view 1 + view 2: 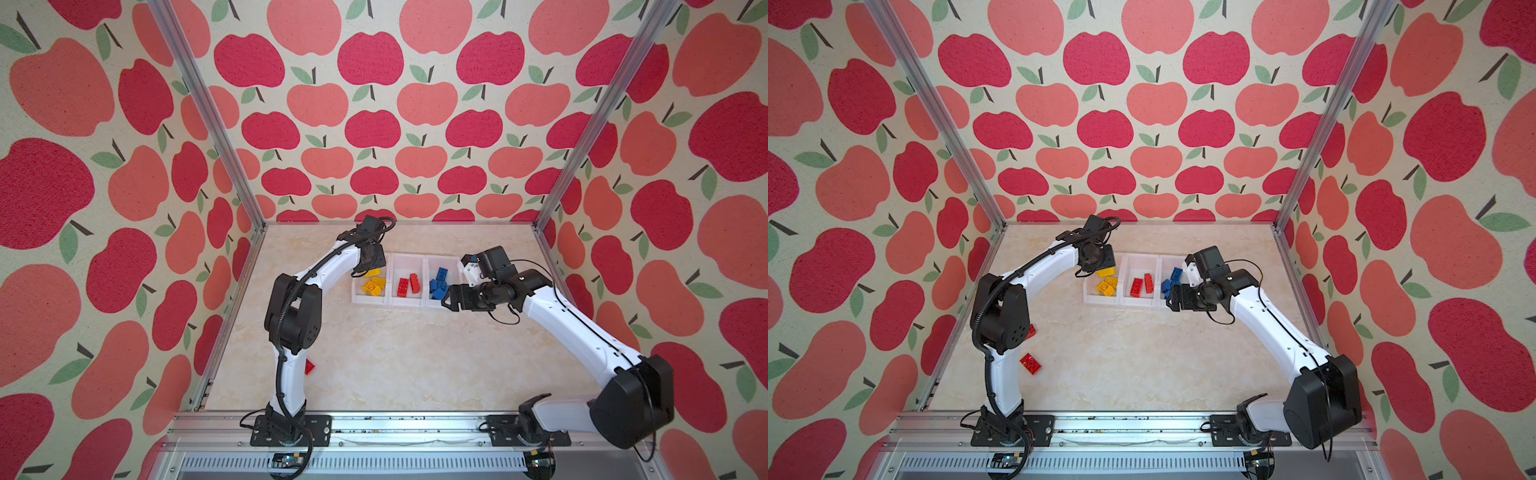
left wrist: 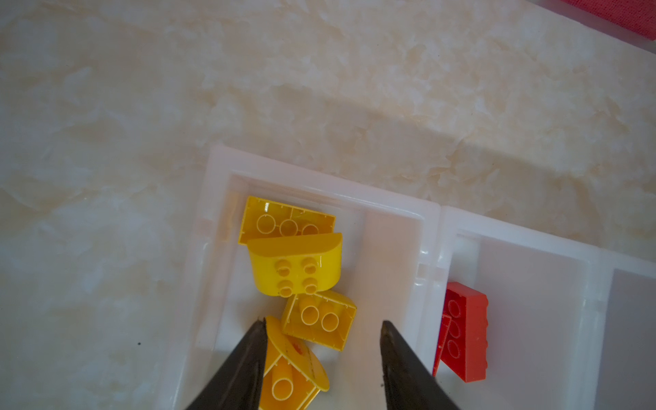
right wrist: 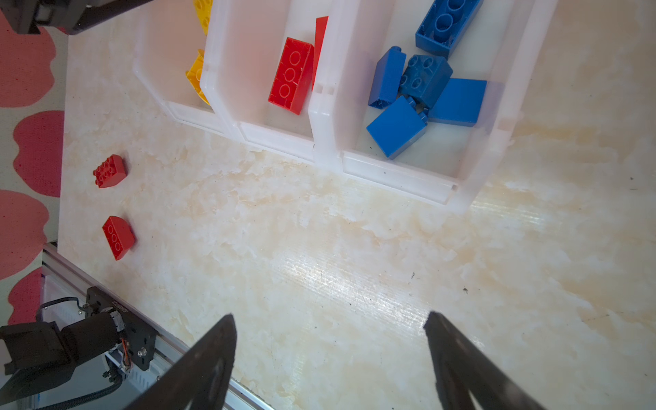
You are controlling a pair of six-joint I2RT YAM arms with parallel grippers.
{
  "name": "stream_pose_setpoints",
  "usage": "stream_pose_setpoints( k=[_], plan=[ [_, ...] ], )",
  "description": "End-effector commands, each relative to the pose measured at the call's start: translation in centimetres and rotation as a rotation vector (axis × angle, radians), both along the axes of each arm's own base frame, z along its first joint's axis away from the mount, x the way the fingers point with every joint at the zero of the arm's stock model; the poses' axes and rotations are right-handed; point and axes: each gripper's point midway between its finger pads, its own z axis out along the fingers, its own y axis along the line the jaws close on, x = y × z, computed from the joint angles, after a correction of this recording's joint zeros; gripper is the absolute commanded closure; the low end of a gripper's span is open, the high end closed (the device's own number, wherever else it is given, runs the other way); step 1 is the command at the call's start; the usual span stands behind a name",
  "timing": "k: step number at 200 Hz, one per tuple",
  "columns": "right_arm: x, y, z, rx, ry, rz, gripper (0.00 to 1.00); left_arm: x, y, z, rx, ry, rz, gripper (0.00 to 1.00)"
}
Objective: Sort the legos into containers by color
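Note:
Three joined white containers stand in a row, holding yellow legos, red legos and blue legos. My left gripper hangs open over the yellow bin. A rounded yellow piece with a label lies in the bin among several yellow bricks. My right gripper stands open and empty over bare table in front of the blue bin. Two loose red legos lie on the table by the left arm.
The loose red bricks sit near the left wall and the front rail. In a top view the left arm's elbow hides most of them. Apple-patterned walls close in three sides.

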Motion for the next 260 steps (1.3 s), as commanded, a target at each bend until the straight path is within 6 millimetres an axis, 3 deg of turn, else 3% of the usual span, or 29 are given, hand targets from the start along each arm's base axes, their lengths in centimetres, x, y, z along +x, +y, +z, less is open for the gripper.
stream_pose_setpoints(
  k=[1,47,88,163,220,260],
  plan=[
    [0.7,-0.1,0.3,0.000,-0.010,-0.014,0.14,0.4,-0.1,1.4,-0.015,-0.027,-0.003,0.45],
    [0.7,0.0,0.2,0.003,-0.005,-0.006,0.14,-0.7,0.5,2.3,-0.032,-0.026,0.023,0.40],
    [0.4,-0.2,0.1,0.008,-0.004,0.000,0.14,-3.8,2.6,2.6,-0.027,0.001,0.076,0.35],
    [0.0,-0.1,-0.5,0.029,0.009,0.014,0.14,-11.9,10.5,1.3,-0.021,0.106,0.314,0.27],
    [-0.2,0.1,-0.9,0.040,0.021,0.033,0.14,-17.9,17.1,0.3,-0.069,0.181,0.677,0.24],
    [0.0,0.2,-0.9,0.043,0.024,0.047,0.14,-20.9,19.6,-1.0,-0.151,0.276,0.919,0.23]
  ],
)
